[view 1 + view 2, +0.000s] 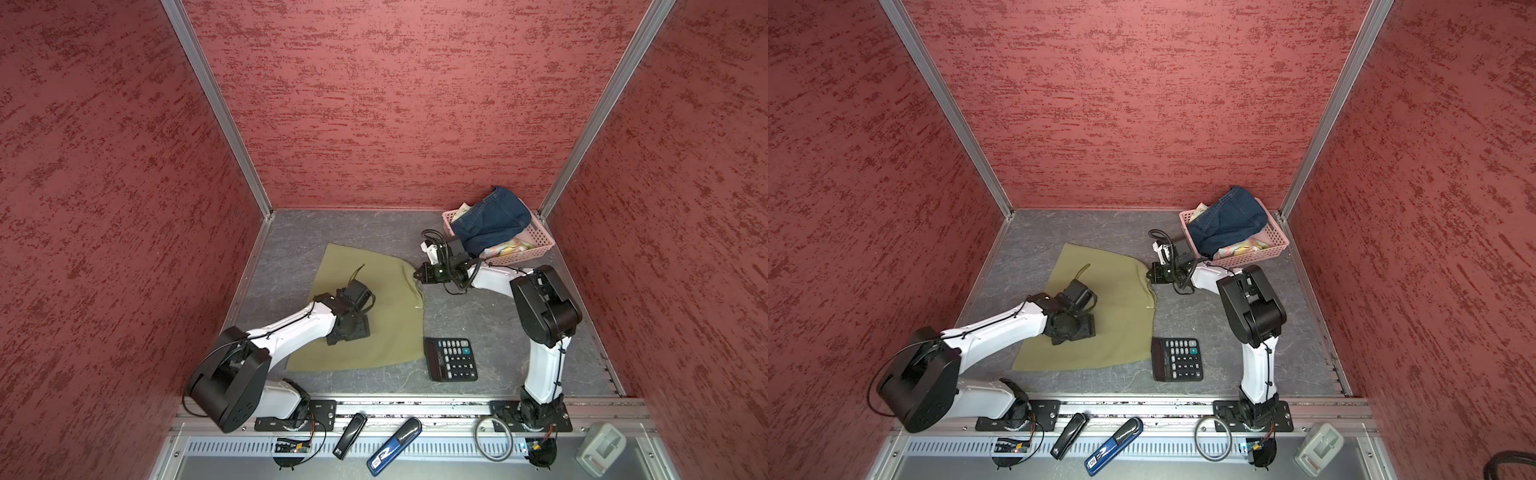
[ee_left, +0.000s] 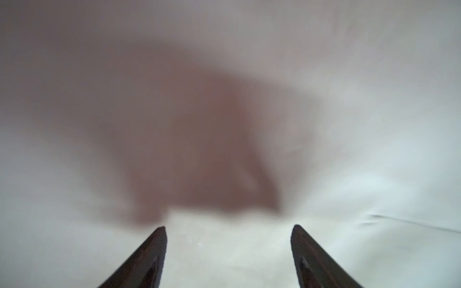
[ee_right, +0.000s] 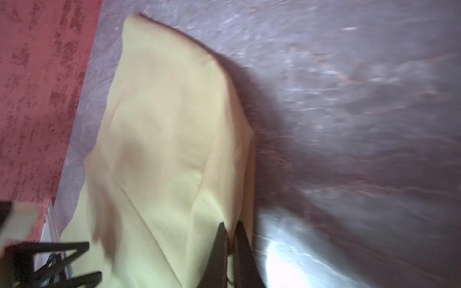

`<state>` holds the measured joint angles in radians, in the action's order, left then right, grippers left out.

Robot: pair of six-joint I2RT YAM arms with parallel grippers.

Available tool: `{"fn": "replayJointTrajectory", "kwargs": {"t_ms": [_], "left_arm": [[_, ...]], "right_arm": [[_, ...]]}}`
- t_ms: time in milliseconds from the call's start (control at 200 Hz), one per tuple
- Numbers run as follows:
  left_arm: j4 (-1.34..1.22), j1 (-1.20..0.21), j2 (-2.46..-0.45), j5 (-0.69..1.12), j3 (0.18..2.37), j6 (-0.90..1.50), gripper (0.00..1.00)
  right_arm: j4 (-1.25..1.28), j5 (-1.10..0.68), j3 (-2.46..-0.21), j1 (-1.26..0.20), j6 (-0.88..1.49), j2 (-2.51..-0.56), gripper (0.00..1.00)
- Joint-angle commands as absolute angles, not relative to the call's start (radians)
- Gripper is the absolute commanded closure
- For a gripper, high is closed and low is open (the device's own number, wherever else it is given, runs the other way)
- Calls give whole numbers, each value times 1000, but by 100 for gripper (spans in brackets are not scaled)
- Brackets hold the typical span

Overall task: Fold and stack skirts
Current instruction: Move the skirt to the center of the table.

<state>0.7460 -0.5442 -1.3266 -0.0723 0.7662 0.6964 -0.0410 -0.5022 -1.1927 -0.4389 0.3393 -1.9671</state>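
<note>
My left fingers [image 2: 149, 254] stand apart, pointing down over the left half of the olive skirt [image 1: 374, 316], with nothing between them. The skirt lies spread flat mostly on the left half of the tabletop [image 1: 457, 316]. My right fingers [image 3: 222, 249] are clamped on its far right corner, and the cloth there rises a little off the tabletop.

I judge this to be the first fold, barely started. To do it well, I'd first move the left fingers onto a matching edge or clear of the cloth, so the corner isn't carried over my own wrist. Then I'd lift only enough to free the corner, sweep it low toward the left edge, and lay it edge on edge before letting go. A high or quick pull would probably drag the whole skirt and rumple it.

The calculator [image 1: 453, 359] sits just beside the skirt's near right corner and could catch the hem. The denim skirt [image 1: 490, 224] is heaped on the floral skirt [image 1: 505, 249] in the basket [image 1: 536, 245] at the far right corner.

I cannot tell whether my left fingertips touch the cloth or hang just above it. The wrist hides them in both top views, and the left wrist view shows only blur and shadow. I also cannot tell how many layers the right fingers grip. The floral skirt shows only at its edges.
</note>
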Motion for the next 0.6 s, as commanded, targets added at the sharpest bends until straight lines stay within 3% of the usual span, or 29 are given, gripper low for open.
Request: {"fn": "replayJointTrajectory", "kwargs": {"t_ms": [0, 240, 596], "left_arm": [[715, -433, -1258, -39, 895, 652, 16], [683, -177, -1502, -38, 1190, 499, 14], [721, -55, -2077, -37, 1741, 331, 23]], "right_arm": [[36, -553, -1219, -448, 300, -1936, 98], [79, -569, -1208, -452, 211, -1912, 100], [143, -580, -1186, -471, 173, -1919, 100]]}}
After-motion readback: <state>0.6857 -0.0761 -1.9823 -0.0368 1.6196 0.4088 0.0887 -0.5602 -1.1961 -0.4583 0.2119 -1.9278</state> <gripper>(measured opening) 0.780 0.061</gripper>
